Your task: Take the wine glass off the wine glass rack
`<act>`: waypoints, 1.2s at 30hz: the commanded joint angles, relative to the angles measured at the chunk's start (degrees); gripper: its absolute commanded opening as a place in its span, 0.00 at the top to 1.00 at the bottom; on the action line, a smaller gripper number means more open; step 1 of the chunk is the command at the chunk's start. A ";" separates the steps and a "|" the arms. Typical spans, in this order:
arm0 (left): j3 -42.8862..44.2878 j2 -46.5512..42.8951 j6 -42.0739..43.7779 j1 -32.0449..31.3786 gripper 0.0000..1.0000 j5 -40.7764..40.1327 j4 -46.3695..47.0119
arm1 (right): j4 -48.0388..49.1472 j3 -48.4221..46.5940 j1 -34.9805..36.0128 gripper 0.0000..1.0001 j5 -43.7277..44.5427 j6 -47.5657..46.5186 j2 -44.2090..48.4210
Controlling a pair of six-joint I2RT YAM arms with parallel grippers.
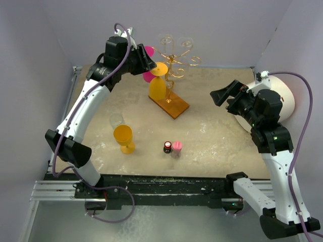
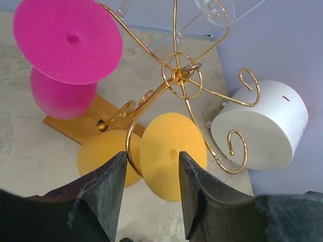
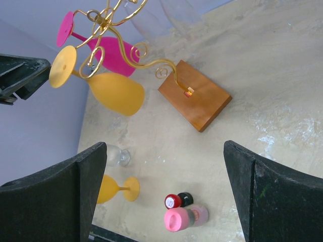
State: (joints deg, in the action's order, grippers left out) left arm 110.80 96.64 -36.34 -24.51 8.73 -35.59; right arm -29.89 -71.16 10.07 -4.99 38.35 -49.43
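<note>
Tabletop (image 1: 217,131): wine glass (image 2: 171,146) facing left hand (image 2: 151,157)

The left arm (image 1: 83,108) and right arm (image 1: 280,171) are white shells linked by black joint housings. A grey-purple cable (image 1: 304,108) loops off each. Small green lights (image 1: 274,137) glow on the right arm. The left gripper (image 2: 151,159) and right gripper (image 3: 164,146) have thick matte black fingers (image 2: 103,191), scuffed grey.

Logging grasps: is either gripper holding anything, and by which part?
Nothing held. The left gripper stands open at the foot of the hanging yellow wine glass; the right gripper is open, empty.
</note>
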 commanded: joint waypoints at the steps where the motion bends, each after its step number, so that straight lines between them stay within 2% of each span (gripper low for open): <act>1: 2.93 -0.31 0.86 -0.18 0.52 0.30 2.19 | 1.24 -2.16 -0.13 0.00 1.22 -0.99 0.50; 5: 3.10 -0.51 1.68 -0.54 0.57 -1.33 1.74 | 1.37 -1.68 -0.13 0.00 1.00 -0.75 0.47; 9: 3.13 -1.08 2.33 -1.12 0.52 -3.09 1.67 | 1.45 -1.52 -0.13 0.00 0.80 -0.67 0.31; 17: 2.91 -1.04 2.25 -1.15 0.52 -3.06 2.17 | 1.59 -1.54 -0.13 0.00 0.69 -0.85 0.08; 24: 2.34 -0.41 1.19 -1.16 0.58 -1.19 2.47 | 1.50 -1.44 -0.14 0.00 0.77 -0.85 0.12; 36: 0.64 -0.01 -2.52 -1.26 0.59 2.84 2.76 | 1.59 -1.53 -0.13 0.00 0.69 -0.80 0.12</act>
State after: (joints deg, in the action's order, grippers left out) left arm 111.39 96.64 -36.45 -25.32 8.27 -35.27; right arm -29.89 -71.16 10.07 -5.02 38.37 -49.47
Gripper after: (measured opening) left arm 0.417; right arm 0.998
